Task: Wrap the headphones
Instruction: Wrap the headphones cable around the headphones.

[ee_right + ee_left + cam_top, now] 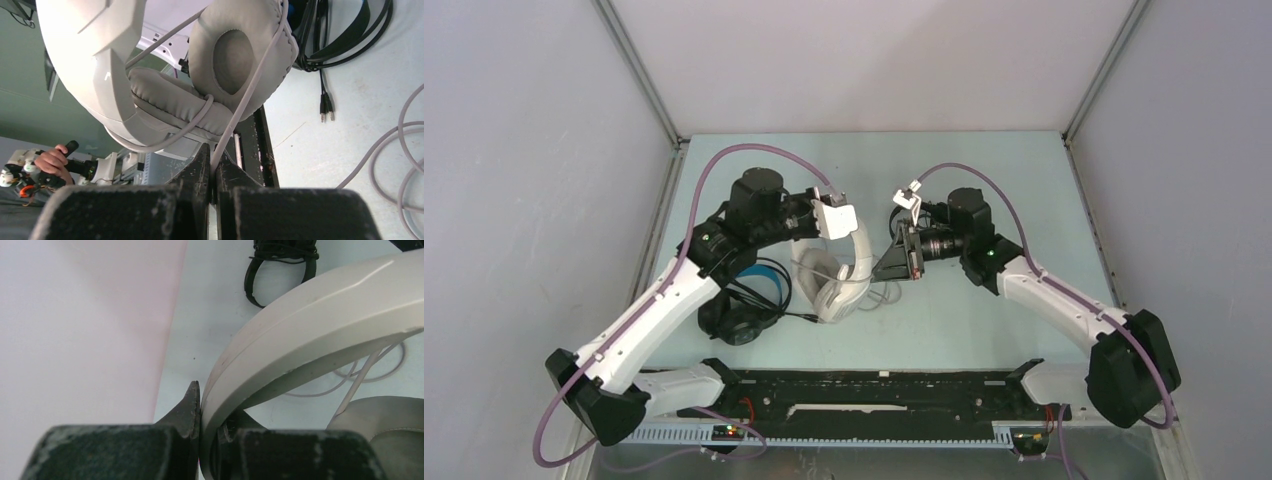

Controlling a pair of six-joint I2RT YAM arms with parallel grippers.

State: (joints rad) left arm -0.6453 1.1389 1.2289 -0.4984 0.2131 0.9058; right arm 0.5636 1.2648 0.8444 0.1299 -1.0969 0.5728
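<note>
The white over-ear headphones (pixel 842 278) are tilted at the middle of the table, their grey pads (pixel 235 55) showing in the right wrist view. My left gripper (pixel 835 224) is shut on their headband (pixel 310 310), one finger on each face. My right gripper (pixel 214 161) is shut on their grey cable (pixel 250 95), which runs up across an ear cup and loops around the pads. The rest of the cable lies in loose loops (pixel 880 296) on the table. The black over-ear headphones with the blue headband (pixel 746 300) lie under my left arm. A small black pair (pixel 280 262) lies beyond the white headband.
The black pair's cord ends in plugs (pixel 325 107) on the table beside the white pair. A black rail (pixel 864 385) runs along the near edge between the arm bases. Enclosure walls stand on the left, right and back.
</note>
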